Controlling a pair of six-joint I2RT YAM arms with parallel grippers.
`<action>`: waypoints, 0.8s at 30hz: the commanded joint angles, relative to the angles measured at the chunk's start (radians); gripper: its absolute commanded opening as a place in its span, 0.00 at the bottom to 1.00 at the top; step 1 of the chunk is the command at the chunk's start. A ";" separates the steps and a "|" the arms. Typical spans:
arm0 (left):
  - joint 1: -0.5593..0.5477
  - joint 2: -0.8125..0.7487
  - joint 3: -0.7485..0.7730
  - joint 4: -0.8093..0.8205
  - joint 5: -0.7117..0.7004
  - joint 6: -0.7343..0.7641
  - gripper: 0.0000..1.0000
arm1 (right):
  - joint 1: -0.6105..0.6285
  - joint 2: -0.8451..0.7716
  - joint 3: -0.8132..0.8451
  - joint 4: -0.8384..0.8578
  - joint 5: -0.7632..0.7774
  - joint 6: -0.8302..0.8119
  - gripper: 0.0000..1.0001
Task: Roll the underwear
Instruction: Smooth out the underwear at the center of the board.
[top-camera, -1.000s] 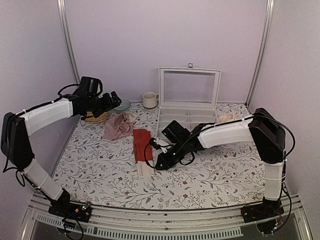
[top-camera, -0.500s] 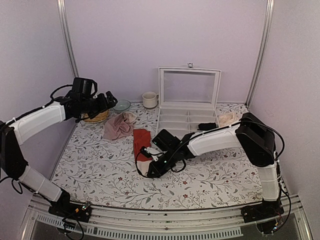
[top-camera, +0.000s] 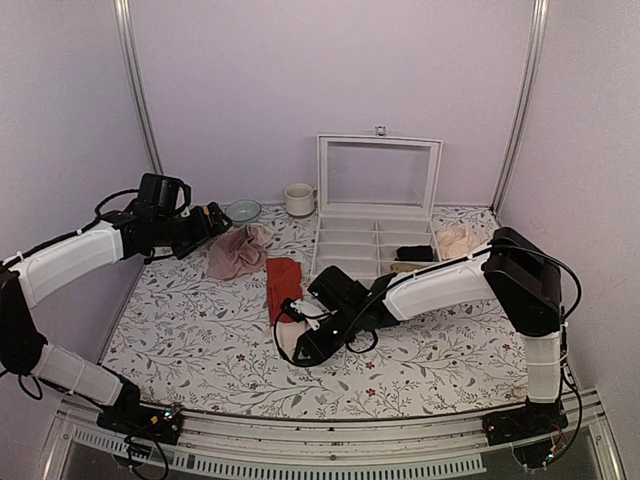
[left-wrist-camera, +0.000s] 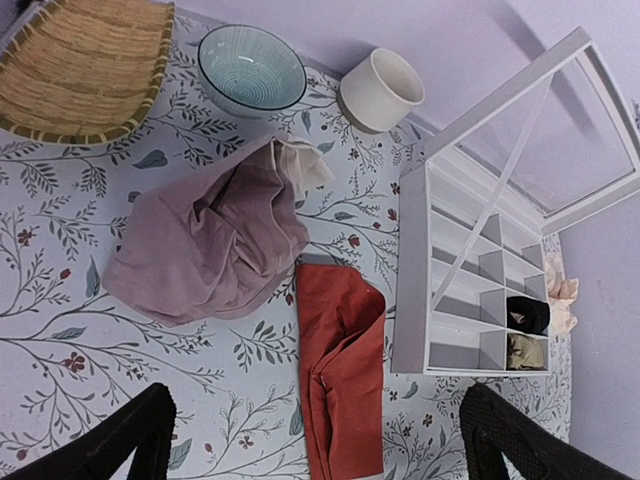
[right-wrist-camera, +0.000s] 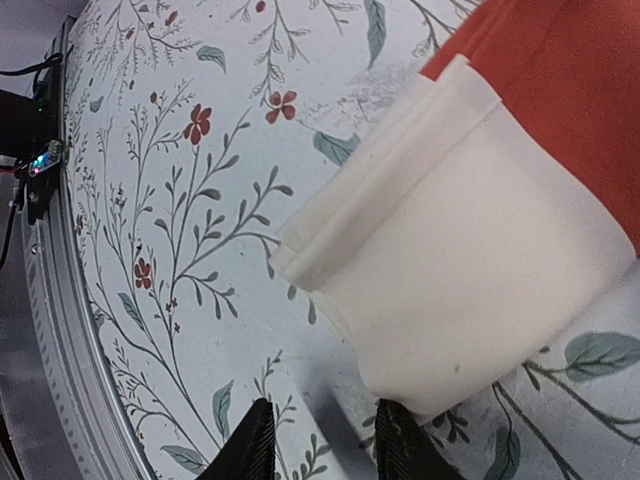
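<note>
The underwear (top-camera: 283, 287) lies folded into a long strip on the floral table, red-orange with a cream waistband (top-camera: 292, 338) at its near end. In the right wrist view the waistband (right-wrist-camera: 470, 270) fills the middle and the red fabric (right-wrist-camera: 560, 90) runs to the upper right. My right gripper (top-camera: 305, 352) sits low at the waistband's near edge. The right gripper (right-wrist-camera: 322, 418) is open with only tablecloth between its tips, and one fingertip (right-wrist-camera: 392, 425) is just below the cream edge. My left gripper (top-camera: 214, 218) hovers high and open at the back left. In the left wrist view, the underwear (left-wrist-camera: 340, 370) lies ahead of the left gripper (left-wrist-camera: 318, 400).
A dusty-pink cloth (top-camera: 236, 253) lies crumpled just behind and left of the strip. A white compartment box (top-camera: 375, 240) with its lid raised stands to the right, a pale beige cloth (top-camera: 455, 240) beside it. A bowl (left-wrist-camera: 250, 70), a mug (left-wrist-camera: 380, 90) and a wicker basket (left-wrist-camera: 85, 65) are at the back left.
My right gripper slid down and left to the waistband's near end and its jaws have parted. My left arm drew back to the left and dropped a little.
</note>
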 joint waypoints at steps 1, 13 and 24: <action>0.000 -0.033 -0.038 0.030 0.025 -0.031 1.00 | 0.019 -0.137 -0.081 -0.079 0.156 -0.056 0.38; -0.006 -0.074 -0.105 0.052 0.052 -0.063 1.00 | 0.070 -0.143 -0.081 0.049 0.415 -0.249 0.42; -0.019 -0.070 -0.100 0.052 0.053 -0.075 1.00 | 0.108 -0.161 -0.163 0.184 0.488 -0.449 0.42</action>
